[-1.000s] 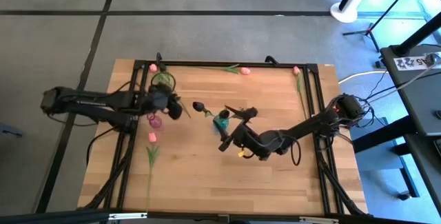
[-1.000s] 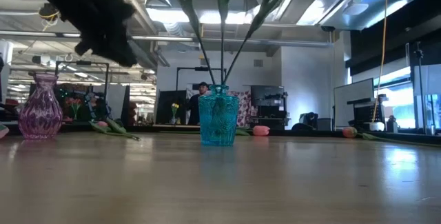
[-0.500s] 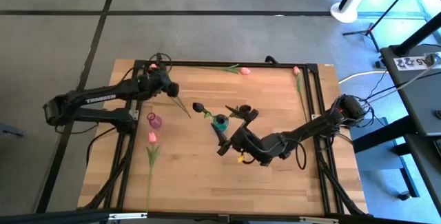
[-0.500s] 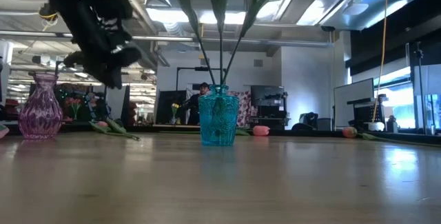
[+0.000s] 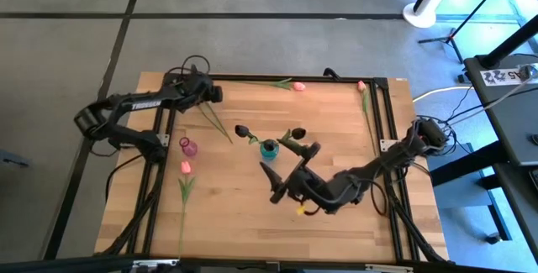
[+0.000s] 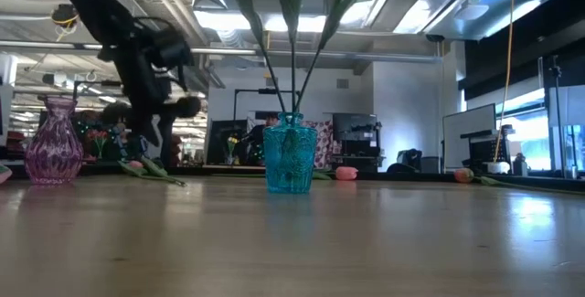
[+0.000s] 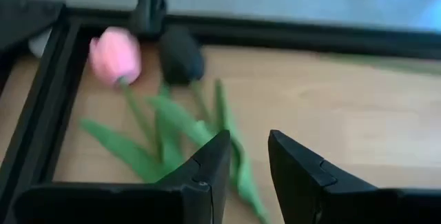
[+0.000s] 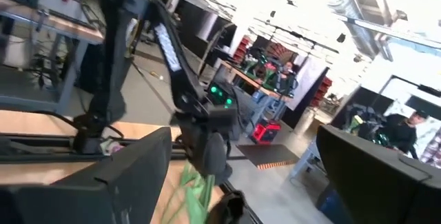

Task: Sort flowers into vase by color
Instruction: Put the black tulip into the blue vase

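A pink-headed tulip [image 7: 116, 55] and a dark-headed tulip [image 7: 180, 57] lie side by side on the table at its far left corner, stems and leaves [image 7: 172, 124] trailing toward my left gripper [image 7: 247, 148]. That gripper is open by a narrow gap and stands just above their stems; it also shows in the high view [image 5: 210, 95]. A teal vase [image 5: 269, 148] at mid-table holds dark tulips [image 5: 242, 129]. A small pink vase [image 5: 189, 147] stands to the left. My right gripper [image 5: 288, 170] is wide open and empty, near side of the teal vase.
More pink tulips lie on the table: one at the far edge [image 5: 298, 84], one at the far right [image 5: 361, 86], one near the left edge [image 5: 186, 166] with its stem toward the near side. A black frame [image 5: 378, 122] borders the table. Bare wood lies at the near right.
My left gripper has gone from beside the pink vase toward the table's far left corner and down toward the two tulips lying there. My right gripper has drawn back from the teal vase toward the near edge, still open.
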`<state>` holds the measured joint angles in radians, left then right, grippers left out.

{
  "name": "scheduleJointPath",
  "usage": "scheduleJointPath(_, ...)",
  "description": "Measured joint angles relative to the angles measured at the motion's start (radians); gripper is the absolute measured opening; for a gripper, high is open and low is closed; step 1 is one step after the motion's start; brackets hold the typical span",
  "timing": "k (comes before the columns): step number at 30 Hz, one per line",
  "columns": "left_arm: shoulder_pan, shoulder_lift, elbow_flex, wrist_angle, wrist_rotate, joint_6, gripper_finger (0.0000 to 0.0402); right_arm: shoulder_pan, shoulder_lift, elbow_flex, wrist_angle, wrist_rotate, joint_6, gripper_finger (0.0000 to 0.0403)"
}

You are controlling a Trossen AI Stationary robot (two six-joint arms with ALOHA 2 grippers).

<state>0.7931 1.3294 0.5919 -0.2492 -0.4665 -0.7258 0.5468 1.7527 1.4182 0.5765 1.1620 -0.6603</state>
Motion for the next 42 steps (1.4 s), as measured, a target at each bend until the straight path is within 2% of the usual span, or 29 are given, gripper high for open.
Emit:
scheduleJointPath(5, 0.029, 0.074, 0.0, 0.014, -0.09, -0.055, 0.0096, 0.02, 0.0, 0.012, -0.005, 0.0, -0.025, 0.036)
scheduleJointPath(13, 0.055, 0.142, -0.001, 0.089, -0.074, -0.179, 0.0096, 0.018, 0.0, 0.011, -0.035, 0.009, -0.025, 0.036)
scheduleJointPath(20, 0.039, 0.181, -0.001, 0.126, -0.115, -0.19, 0.0096, 0.017, 0.0, 0.011, -0.057, 0.009, -0.018, 0.036)
scheduleJointPath(30, 0.016, 0.254, 0.0, 0.112, -0.048, -0.281, 0.0096, 0.015, 0.0, 0.011, -0.08, -0.019, 0.03, 0.036)
scheduleJointPath(35, -0.005, 0.293, 0.003, 0.138, -0.07, -0.292, 0.0094, 0.017, 0.0, 0.011, -0.082, -0.005, 0.029, 0.036)
scheduleJointPath(38, -0.022, 0.289, 0.002, 0.149, -0.085, -0.293, 0.0075, 0.028, 0.0, 0.011, -0.081, 0.009, 0.024, 0.036)
scheduleJointPath(42, -0.055, 0.268, -0.001, 0.19, -0.065, -0.291, 0.0017, 0.05, -0.01, 0.011, -0.073, 0.005, 0.01, 0.036)
